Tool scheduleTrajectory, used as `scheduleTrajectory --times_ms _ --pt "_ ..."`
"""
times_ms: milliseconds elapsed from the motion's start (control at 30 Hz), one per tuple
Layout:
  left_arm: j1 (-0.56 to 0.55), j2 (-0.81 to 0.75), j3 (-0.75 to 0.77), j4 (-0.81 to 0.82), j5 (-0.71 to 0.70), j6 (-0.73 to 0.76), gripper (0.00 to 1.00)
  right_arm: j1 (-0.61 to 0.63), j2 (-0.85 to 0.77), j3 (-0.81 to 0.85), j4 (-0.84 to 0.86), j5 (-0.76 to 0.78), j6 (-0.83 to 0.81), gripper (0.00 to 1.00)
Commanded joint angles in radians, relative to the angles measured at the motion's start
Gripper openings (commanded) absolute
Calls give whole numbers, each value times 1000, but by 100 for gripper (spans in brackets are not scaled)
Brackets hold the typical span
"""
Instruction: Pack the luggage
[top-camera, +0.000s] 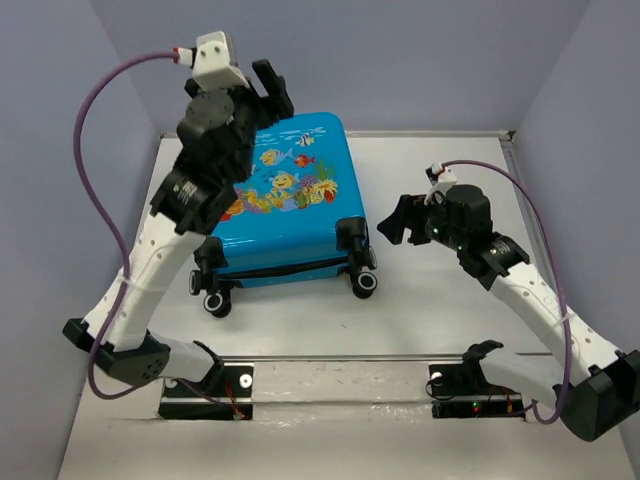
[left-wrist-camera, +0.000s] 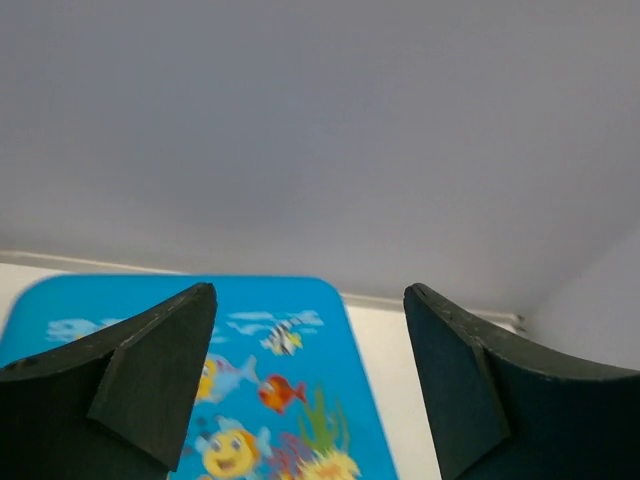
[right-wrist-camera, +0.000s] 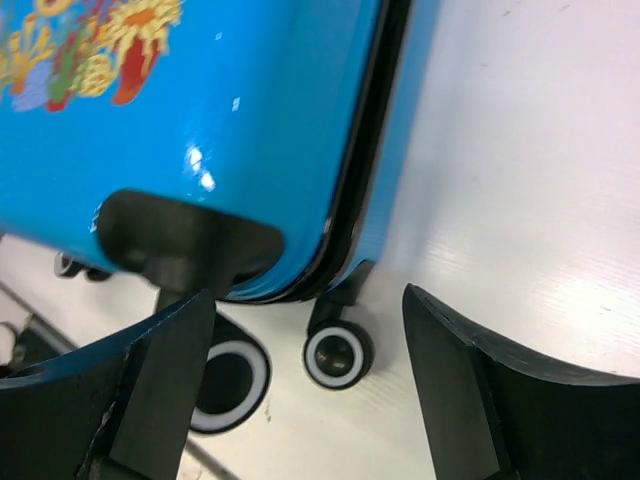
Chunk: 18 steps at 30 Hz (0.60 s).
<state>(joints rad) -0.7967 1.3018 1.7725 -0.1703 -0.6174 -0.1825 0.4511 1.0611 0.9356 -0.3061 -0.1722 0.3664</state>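
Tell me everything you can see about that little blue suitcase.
The suitcase is a small, glossy bright-blue hard shell printed with cartoon fish and coral. It is shut, a black zipper band running between its halves. It lies flat on the white table, printed side up, its black wheels towards the near edge. Nothing appears to grip it.

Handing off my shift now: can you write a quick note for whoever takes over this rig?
Left gripper: open, empty, raised over the far-left corner of the luggage.
Right gripper: open, empty, beside the wheels on the luggage's right.
Luggage: lying flat on the table, shells closed together.
Done: lid is shut.
Left: cannot tell whether the zipper is fully closed; check it.
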Motion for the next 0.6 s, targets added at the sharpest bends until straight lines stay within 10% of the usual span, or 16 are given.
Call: scheduleTrajectory --times_ms 0,133,300,567 --pt "321 144 167 -104 341 -69 89 7 -75 -40 -48 -151 39 82" --pt "551 403 356 -166 512 -118 89 113 -130 -46 -22 -228 78 79" --pt "707 687 694 -239 564 -124 90 311 -81 37 -13 -233 105 18" --pt "855 968 768 -94 737 -118 89 501 186 144 -14 -161 42 12"
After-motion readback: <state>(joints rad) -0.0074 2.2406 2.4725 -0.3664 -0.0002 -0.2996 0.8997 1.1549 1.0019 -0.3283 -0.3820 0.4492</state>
